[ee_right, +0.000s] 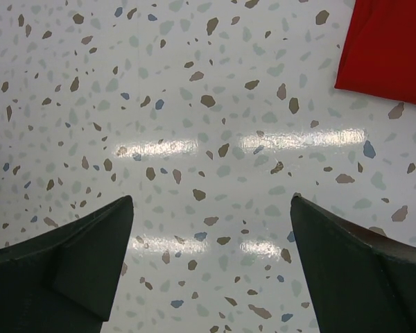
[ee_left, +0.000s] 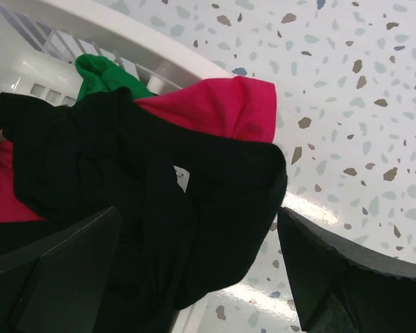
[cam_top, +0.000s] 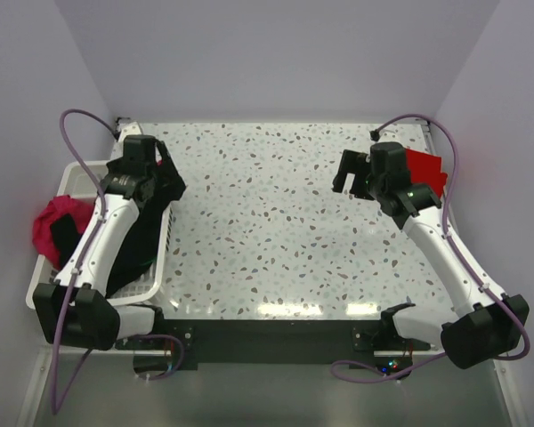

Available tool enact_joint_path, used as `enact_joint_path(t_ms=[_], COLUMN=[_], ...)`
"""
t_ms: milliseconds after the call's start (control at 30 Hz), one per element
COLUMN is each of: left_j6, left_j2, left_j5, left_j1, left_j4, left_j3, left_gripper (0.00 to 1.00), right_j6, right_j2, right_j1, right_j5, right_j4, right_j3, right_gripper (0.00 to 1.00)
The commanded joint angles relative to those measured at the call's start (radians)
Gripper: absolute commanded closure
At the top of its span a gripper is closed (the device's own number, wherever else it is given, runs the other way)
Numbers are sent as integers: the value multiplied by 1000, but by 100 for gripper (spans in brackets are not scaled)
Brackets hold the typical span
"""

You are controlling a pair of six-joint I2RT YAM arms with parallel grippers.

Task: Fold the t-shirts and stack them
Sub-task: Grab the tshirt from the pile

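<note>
Use the white laundry basket (cam_top: 71, 178) on the left edge of the desk (cam_top: 267, 222) as your reference.

1. A magenta-pink t-shirt (cam_top: 58, 222) is hanging over the basket's left wall.
2. Inside the basket, a black t-shirt (ee_left: 125, 173) is lying on top of the pile and spilling over the right rim onto the desk. A green t-shirt (ee_left: 104, 75) is peeking out behind it, against the slatted wall. In the left wrist view more magenta-pink cloth is showing next to the black one, at the rim. You cannot tell whether it is part of the shirt in step 1.
3. The left hand (cam_top: 160, 178) is hovering over the basket's right rim, just above the black t-shirt. It is released, with both fingers (ee_left: 62, 270) spread wide and gripping nothing.
4. The right hand (cam_top: 349, 176) is hanging over bare desk, well to the right of the basket. It is also released and is carrying nothing.
5. A red t-shirt (cam_top: 430, 173) is lying flat on the desk, farthest from the basket, just beyond the right hand.
</note>
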Motion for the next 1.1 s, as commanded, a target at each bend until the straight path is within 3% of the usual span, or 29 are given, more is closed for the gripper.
enact_joint_path(t_ms=[0, 333, 433, 467, 533, 567, 700, 867, 1067], left_j6=[-52, -116, -110, -109, -107, -107, -105, -78, 5], left_j2=[26, 6, 17, 24, 26, 15, -35, -118, -209], left_j5=[-72, -43, -11, 9, 31, 37, -1, -157, -212], left_j1=[26, 96, 107, 107, 133, 135, 136, 141, 145], left_j4=[-18, 42, 67, 76, 79, 82, 79, 18, 71], left_j3=[33, -103, -124, -128, -127, -124, -72, 74, 224], left_gripper=[0, 0, 4, 8, 34, 57, 99, 100, 100], right_j6=[-9, -9, -10, -12, -15, -16, -15, -16, -10], right_j2=[-5, 13, 20, 23, 32, 35, 41, 41, 44], right_j1=[-1, -2, -1, -2, -1, -1, -1, -1, -1], right_j5=[42, 42, 39, 39, 37, 37, 34, 42, 60], right_j4=[20, 37, 45, 46, 48, 46, 48, 42, 42], right_j3=[6, 4, 7, 10, 18, 21, 19, 21, 19], right_gripper=[1, 1, 1, 1, 1, 1, 1, 1, 1])
